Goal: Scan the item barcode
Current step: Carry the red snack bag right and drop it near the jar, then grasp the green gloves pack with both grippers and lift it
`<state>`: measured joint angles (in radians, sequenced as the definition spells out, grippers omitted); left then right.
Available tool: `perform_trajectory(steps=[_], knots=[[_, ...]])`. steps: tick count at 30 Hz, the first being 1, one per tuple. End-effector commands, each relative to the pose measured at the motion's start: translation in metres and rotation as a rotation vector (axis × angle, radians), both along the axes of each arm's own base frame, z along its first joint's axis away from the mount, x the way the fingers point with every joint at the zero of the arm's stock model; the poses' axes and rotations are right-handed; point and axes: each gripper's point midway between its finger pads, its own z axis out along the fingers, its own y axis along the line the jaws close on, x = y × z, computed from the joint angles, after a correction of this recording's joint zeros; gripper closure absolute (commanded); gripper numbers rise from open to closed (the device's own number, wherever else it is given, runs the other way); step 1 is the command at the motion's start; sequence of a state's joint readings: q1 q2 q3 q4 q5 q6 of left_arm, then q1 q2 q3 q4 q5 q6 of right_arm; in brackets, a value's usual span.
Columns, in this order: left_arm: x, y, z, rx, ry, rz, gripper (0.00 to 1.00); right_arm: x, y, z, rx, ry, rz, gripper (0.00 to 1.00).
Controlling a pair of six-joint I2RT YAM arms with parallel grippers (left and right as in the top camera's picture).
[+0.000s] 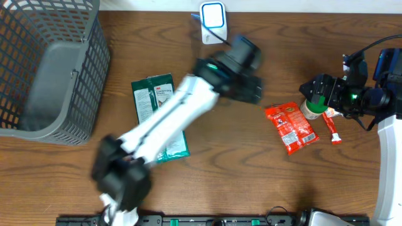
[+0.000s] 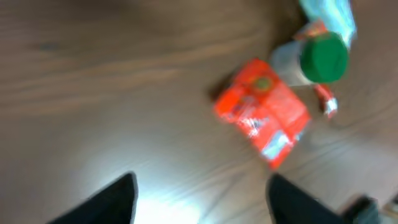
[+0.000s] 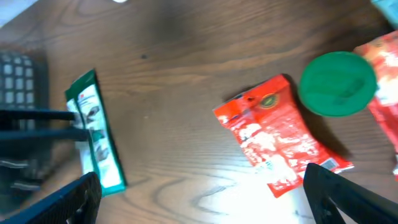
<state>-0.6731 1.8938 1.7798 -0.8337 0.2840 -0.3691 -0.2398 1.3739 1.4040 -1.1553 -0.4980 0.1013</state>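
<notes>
Wooden table (image 1: pixel 75 163), overhead and both wrist views. Barcode scanner (image 1: pixel 212 17), white with a blue face, stands at the middle of the far edge. Grey mesh basket (image 1: pixel 94 69) fills the far left corner. Green packet (image 1: pixel 151 94) lies flat left of centre, label up, its right side hidden under the left arm, which reaches diagonally from the near edge towards the scanner and is blurred. Left gripper (image 2: pixel 202 199) hangs above bare wood between the scanner and the red packet (image 1: pixel 290 127); its fingers (image 2: pixel 115 202) stand apart with nothing between them and touch nothing. The red packet lies flat right of centre, clear of both grippers. Just beside it, towards the right edge, stands a white jar (image 1: pixel 309 110) with a green lid, and a small red tube (image 1: pixel 331 129) lies next to that. Right gripper (image 3: pixel 205 205) hovers over the jar area near the right edge, jaws spread wide and empty. A barcode shows at the near end of the red packet, so its barcode face is up.
</notes>
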Motion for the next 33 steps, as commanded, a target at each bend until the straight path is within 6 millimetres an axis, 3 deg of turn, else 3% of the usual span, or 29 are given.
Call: perform_trajectory(steps=[1,2,7,13,18,24,33], knots=[[0.018,0.083,0.027,0.138,-0.054,0.178,0.73,-0.002,0.027,0.003,0.041,-0.01,0.093,0.03],[0.017,0.117,0.025,0.21,-0.027,0.245,0.93,-0.003,0.04,0.002,0.041,-0.011,0.134,0.04],[0.01,0.206,0.004,0.424,0.087,0.41,0.93,0.0,0.079,-0.009,0.01,-0.017,0.246,0.05],[-0.002,0.268,-0.054,0.532,0.221,0.54,0.93,-0.002,0.133,-0.047,0.016,0.04,0.377,0.09],[-0.003,0.307,-0.1,0.526,0.259,0.648,0.93,0.0,0.175,-0.083,-0.037,0.043,0.494,0.09],[-0.002,0.319,-0.134,0.507,0.236,0.69,0.93,0.004,0.198,-0.109,-0.074,0.058,0.537,0.1],[-0.016,0.313,-0.181,0.501,0.214,0.671,0.92,0.004,0.201,-0.153,-0.083,0.179,0.531,0.08]])
